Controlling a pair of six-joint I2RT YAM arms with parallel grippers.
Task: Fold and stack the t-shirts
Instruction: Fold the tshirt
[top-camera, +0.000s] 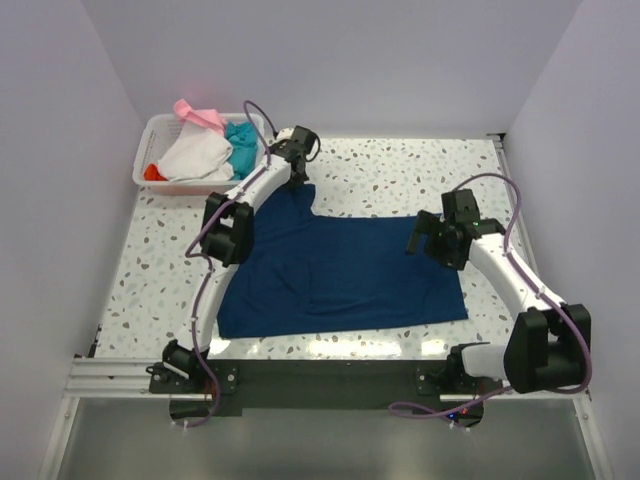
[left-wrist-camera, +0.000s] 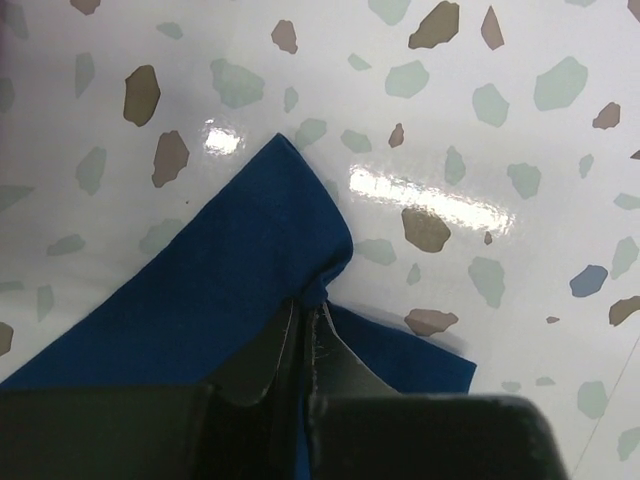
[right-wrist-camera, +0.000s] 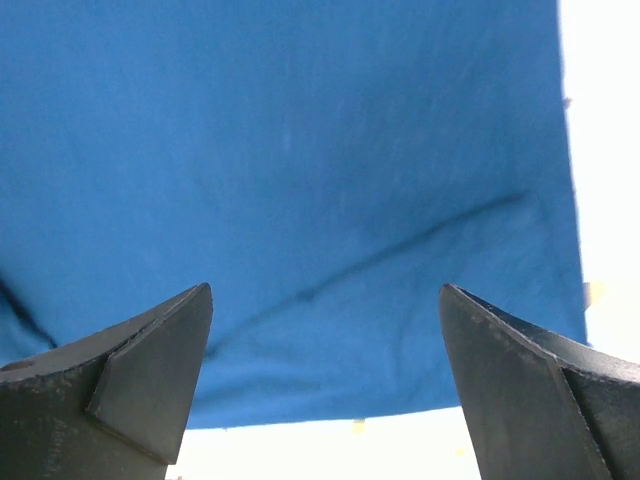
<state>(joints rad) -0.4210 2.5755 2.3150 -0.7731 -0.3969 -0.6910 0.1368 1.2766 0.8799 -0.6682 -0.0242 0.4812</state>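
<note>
The dark navy t-shirt (top-camera: 340, 270) lies spread flat on the speckled table, plain side up. My left gripper (top-camera: 296, 178) is shut on the shirt's far left corner, a sleeve tip, which shows in the left wrist view (left-wrist-camera: 240, 290) pinched between the fingers (left-wrist-camera: 345, 355). My right gripper (top-camera: 428, 232) is open and empty, hovering over the shirt's right edge; blue cloth (right-wrist-camera: 300, 180) fills the right wrist view between its fingertips (right-wrist-camera: 160, 360). White (top-camera: 195, 155), teal (top-camera: 242, 140), pink (top-camera: 200, 114) and orange-red (top-camera: 150, 172) tees sit in the basket.
The white plastic basket (top-camera: 142, 160) stands at the table's far left corner. White walls close in the table on the left, back and right. A metal rail (top-camera: 320, 380) runs along the near edge by the arm bases.
</note>
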